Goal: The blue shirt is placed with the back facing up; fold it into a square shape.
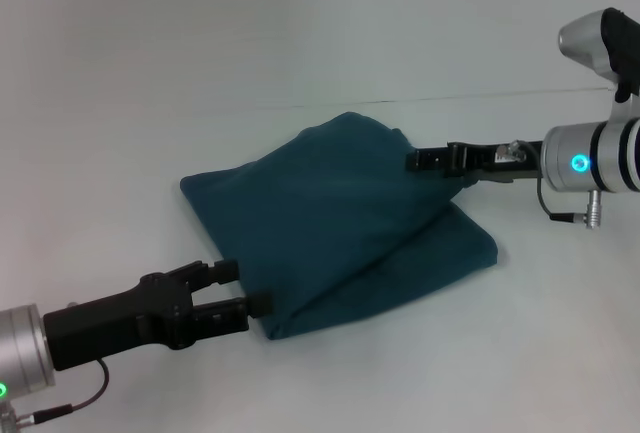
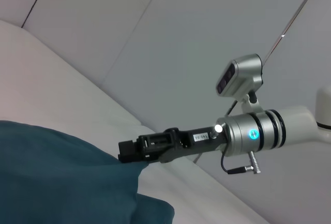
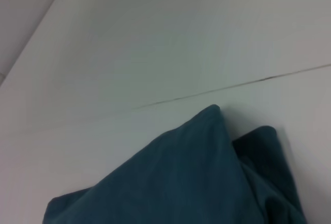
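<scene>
Left gripper (image 1: 242, 288) lower left, jaws parted at blue shirt (image 1: 330, 223) edge. Right gripper (image 1: 420, 161) open at upper-right corner. Shirt mid-frame, folded compact, still skewed; needs squaring.

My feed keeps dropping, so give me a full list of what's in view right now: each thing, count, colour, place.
shirt: one, dark teal-blue, folded into a rough four-sided bundle, lying mid-table at an angle.
table: one, white, under everything, with a thin seam line running across behind the shirt.
left tool: one, black, fingers open, at the shirt's near left corner.
right tool: one, black, at the shirt's far right edge, where the fabric is bunched up against its tip; grip unclear.
</scene>
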`<state>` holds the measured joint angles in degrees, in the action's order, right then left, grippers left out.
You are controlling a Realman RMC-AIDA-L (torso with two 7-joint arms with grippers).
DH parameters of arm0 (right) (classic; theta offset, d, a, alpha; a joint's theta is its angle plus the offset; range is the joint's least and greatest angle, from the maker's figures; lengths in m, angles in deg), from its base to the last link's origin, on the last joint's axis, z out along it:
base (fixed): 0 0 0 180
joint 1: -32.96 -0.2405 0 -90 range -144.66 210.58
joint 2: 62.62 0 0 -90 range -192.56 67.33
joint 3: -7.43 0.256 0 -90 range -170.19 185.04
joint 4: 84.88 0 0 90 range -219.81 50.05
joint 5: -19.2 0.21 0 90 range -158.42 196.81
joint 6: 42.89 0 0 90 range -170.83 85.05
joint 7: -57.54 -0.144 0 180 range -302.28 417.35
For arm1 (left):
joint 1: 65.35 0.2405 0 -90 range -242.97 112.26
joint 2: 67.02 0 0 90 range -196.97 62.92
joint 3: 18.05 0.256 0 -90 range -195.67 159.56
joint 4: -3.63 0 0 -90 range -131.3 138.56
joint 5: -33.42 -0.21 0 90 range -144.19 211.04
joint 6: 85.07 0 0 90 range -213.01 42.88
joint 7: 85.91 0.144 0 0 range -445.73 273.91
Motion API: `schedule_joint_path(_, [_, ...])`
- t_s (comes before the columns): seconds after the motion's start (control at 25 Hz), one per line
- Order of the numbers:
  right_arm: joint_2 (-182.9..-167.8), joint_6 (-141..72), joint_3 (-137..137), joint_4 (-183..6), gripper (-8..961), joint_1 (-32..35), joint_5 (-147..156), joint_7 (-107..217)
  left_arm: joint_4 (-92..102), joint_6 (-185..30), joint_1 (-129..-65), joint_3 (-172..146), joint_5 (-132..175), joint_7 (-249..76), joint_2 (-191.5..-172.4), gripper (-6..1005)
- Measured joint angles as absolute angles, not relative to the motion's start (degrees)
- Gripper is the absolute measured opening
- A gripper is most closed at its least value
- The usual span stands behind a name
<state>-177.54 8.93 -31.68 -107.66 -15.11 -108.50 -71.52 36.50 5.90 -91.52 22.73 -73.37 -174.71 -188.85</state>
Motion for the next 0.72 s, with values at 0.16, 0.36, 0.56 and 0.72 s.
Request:
schedule_joint_path(0.16, [-177.33, 9.3, -31.7, -107.7, 777, -14.5, -108.3, -71.7, 36.6, 5.6, -91.7, 22.7, -73.4, -174.7, -188.82, 950])
schedule_joint_path(0.36, [-177.35, 10.2, -31.4, -107.7, 762, -14.1, -108.2, -71.8, 36.5, 5.4, -91.7, 22.7, -73.4, -174.7, -188.84, 950])
schedule_joint_path(0.56, [-177.64, 11.3, -31.2, -108.1, 748, -14.3, -107.9, -71.8, 36.4, 5.3, -91.7, 22.7, -73.4, -174.8, -188.87, 950])
schedule_joint_path(0.72, [-177.76, 11.1, -31.3, -108.1, 736, -14.3, -106.0, -71.5, 36.3, 5.2, -91.7, 22.7, -73.4, -174.8, -188.92, 950])
